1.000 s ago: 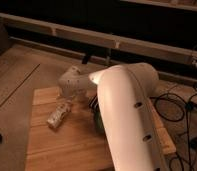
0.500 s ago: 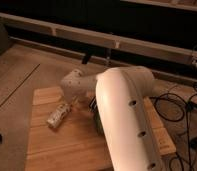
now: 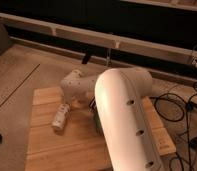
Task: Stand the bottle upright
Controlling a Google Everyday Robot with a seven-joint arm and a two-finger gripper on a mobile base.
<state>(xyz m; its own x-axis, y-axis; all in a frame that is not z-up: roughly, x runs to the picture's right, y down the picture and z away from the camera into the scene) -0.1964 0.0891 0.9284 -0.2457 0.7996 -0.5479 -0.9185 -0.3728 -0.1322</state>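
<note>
bottle (image 3: 61,116) lying on wooden board (image 3: 57,150) | hand (image 3: 79,97) just beside it — open or shut: cannot tell

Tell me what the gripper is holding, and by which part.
Cannot be told: the gripper sits low beside the lying bottle, near its top end, mostly hidden behind the arm.

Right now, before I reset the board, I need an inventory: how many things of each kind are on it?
Bottle: 1, lying down
Green bowl: 1, mostly behind the arm
Total: 2
The tool is low over the board, between bottle and bowl.
</note>
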